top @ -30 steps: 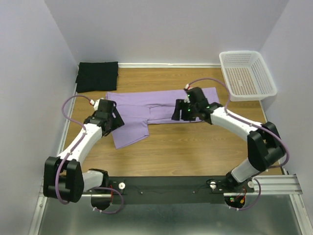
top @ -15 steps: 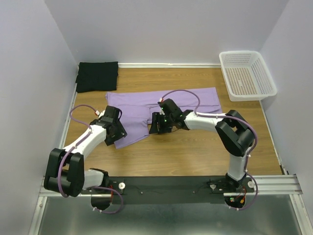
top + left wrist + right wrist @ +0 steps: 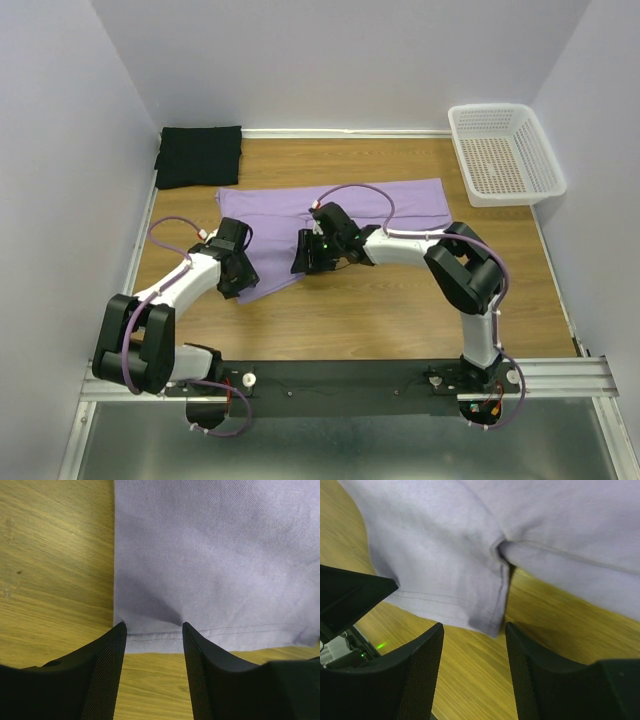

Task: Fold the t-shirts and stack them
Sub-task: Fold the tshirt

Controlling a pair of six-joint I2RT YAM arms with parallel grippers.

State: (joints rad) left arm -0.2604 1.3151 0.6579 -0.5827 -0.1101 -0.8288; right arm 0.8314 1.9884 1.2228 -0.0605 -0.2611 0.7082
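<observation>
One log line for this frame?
left gripper: open, astride lavender t-shirt hem | right gripper: open, over sleeve corner | black t-shirt: folded, far-left corner

No writing, label, brand or number is legible; lavender t-shirt (image 3: 400, 205), black t-shirt (image 3: 199, 155), basket (image 3: 505, 150) and desk (image 3: 380, 310) show none.

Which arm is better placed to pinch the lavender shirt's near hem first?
Left, probably. The left gripper has open jaws astride the lavender shirt at its hem, which spans the gap; the right gripper, also open, meets only a cloth corner.
</observation>
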